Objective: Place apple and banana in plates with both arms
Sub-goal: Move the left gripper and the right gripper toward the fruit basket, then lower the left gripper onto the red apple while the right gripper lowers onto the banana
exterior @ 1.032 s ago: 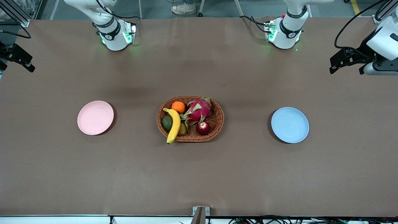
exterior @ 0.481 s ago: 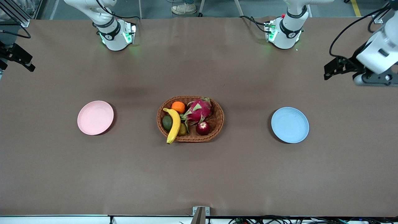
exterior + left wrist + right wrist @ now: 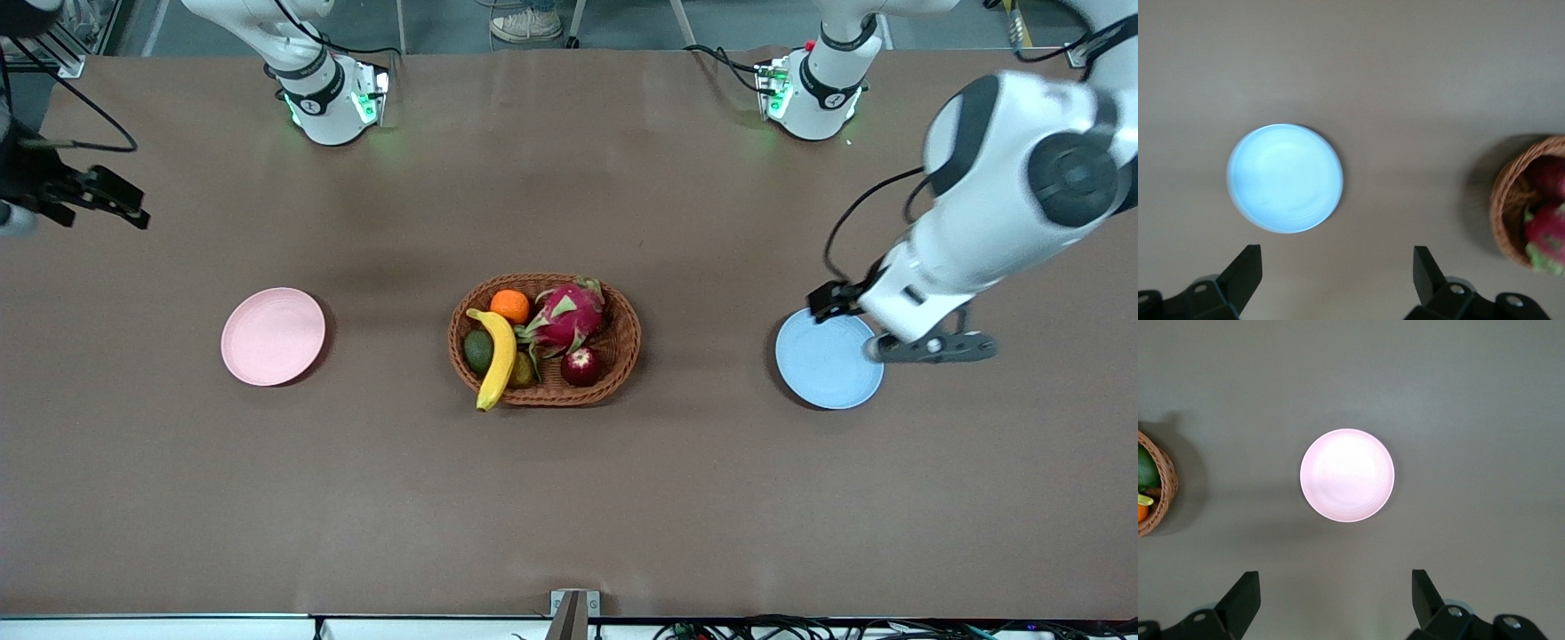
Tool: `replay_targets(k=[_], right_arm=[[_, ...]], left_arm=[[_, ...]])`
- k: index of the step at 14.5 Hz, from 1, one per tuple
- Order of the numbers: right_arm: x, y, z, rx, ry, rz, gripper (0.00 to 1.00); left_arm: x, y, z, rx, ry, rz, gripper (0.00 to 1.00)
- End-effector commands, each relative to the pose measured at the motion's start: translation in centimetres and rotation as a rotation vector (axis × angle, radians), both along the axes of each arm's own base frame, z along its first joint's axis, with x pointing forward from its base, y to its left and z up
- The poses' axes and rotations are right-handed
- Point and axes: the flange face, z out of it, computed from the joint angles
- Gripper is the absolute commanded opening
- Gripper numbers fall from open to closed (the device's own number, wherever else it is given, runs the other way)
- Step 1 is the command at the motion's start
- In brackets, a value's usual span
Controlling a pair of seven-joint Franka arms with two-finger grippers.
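**Fruit in basket, both plates bare, both arms aloft**

Hidden or hard to make out:
- Left gripper (image 3: 1338, 280): in the front view most of it is covered by the arm's own white wrist; only a black part shows at the blue plate's (image 3: 822, 369) rim. The left wrist view shows just two black finger ends at the frame edge.
- Right gripper (image 3: 111, 200): at the front view's edge, its arm mostly cut off.
- Small dark fruit between banana and apple: half covered, kind unclear.
- Basket (image 3: 622, 342): cut off in both wrist views, with only a sliver of wicker and fruit showing.

Arms:
- Left arm: reaches from its base out over the table, wrist over the blue plate's edge on the side toward the left arm's end. Jaws spread wide, holding nothing, pointing down.
- Right arm: hangs over the table at the right arm's end, gripper over bare table near the pink plate (image 3: 273, 336). Jaws spread wide, holding nothing.

Task things:
- Banana (image 3: 498, 357): in the basket, its lower tip over the rim nearest the front camera.
- Apple (image 3: 581, 366): in the basket, just below the dragon fruit (image 3: 567, 316).
- Also in the basket: orange (image 3: 510, 306), avocado (image 3: 478, 352).
- Plates: one toward each end of the table, well apart from the basket between them.
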Motion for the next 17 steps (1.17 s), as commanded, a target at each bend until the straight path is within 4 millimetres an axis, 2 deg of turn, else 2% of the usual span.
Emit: replay_targets(k=[1, 2, 3, 5, 7, 8, 10, 12, 15, 16, 17], right_arm=[[1.2, 2.3, -2.9, 0.019, 0.103, 0.084, 1.0], [1.6, 4.4, -3.4, 0.021, 0.115, 0.131, 1.0], [1.9, 7.6, -4.0, 0.034, 0.12, 0.182, 1.0], [2.9, 11.8, -6.1, 0.102, 0.121, 0.217, 1.0], [4.6, 16.2, -10.2, 0.142, 0.13, 0.217, 1.0], [5.2, 18.0, -11.9, 0.17, 0.124, 0.213, 1.0], [6.1, 22.9, -15.5, 0.202, 0.102, 0.222, 1.0], [6.3, 27.0, -17.7, 0.194, 0.061, 0.186, 0.99], [6.8, 33.0, -19.2, 0.192, 0.021, 0.139, 0.82], [7.3, 34.0, -19.8, 0.19, 0.022, 0.117, 0.81], [7.8, 35.0, -20.5, 0.188, 0.021, 0.116, 0.81]], left_arm=[[0.7, -5.7, -3.7, -0.02, -0.011, 0.118, 1.0], [0.6, -8.0, -5.4, -0.024, -0.016, 0.177, 1.0], [0.7, -9.3, -6.6, -0.033, -0.023, 0.228, 1.0], [0.7, -12.4, -9.4, -0.057, -0.046, 0.267, 1.0], [0.0, -16.1, -12.1, -0.079, -0.038, 0.264, 1.0], [0.5, -17.4, -12.9, -0.091, -0.045, 0.263, 1.0], [0.7, -20.4, -14.2, -0.106, -0.051, 0.255, 1.0], [0.8, -22.5, -15.1, -0.138, -0.08, 0.276, 1.0], [0.2, -24.9, -17.1, -0.187, -0.118, 0.293, 1.0], [-0.3, -26.1, -18.1, -0.196, -0.127, 0.283, 1.0], [-0.1, -26.3, -18.5, -0.214, -0.143, 0.287, 1.0]])
